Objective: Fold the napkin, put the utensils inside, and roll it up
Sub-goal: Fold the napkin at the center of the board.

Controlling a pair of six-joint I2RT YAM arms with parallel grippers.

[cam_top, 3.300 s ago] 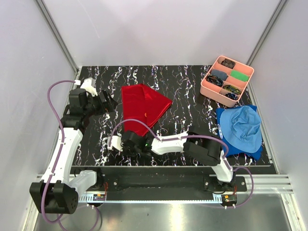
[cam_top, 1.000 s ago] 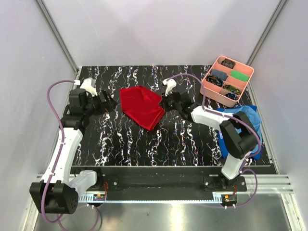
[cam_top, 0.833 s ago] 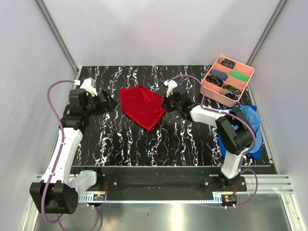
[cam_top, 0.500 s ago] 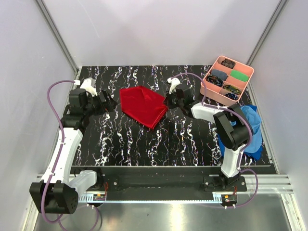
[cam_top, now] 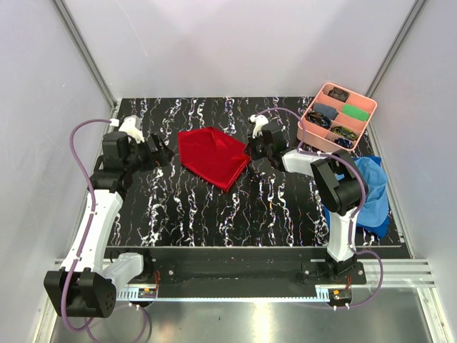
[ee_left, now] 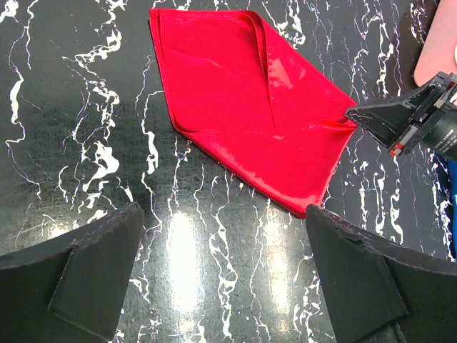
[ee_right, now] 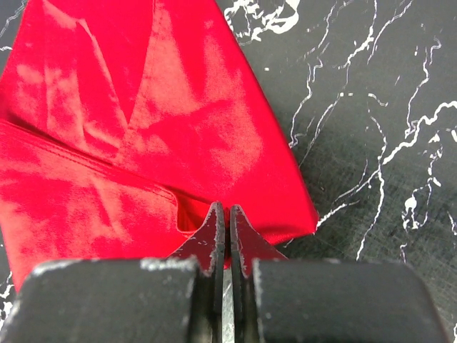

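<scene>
The right claw [ee_right: 222, 214] is shut tight and seems to pinch the right corner of the red napkin [ee_right: 107, 143]. The left claw [ee_left: 225, 286] is wide open with nothing in it, near the left edge of the table [cam_top: 235, 207]. The napkin lies folded on the table, in the middle toward the far edge. I see no orange utensils. The pinch is only on the tip, so the cloth could slip out. A hard pull could open the fold.
</scene>
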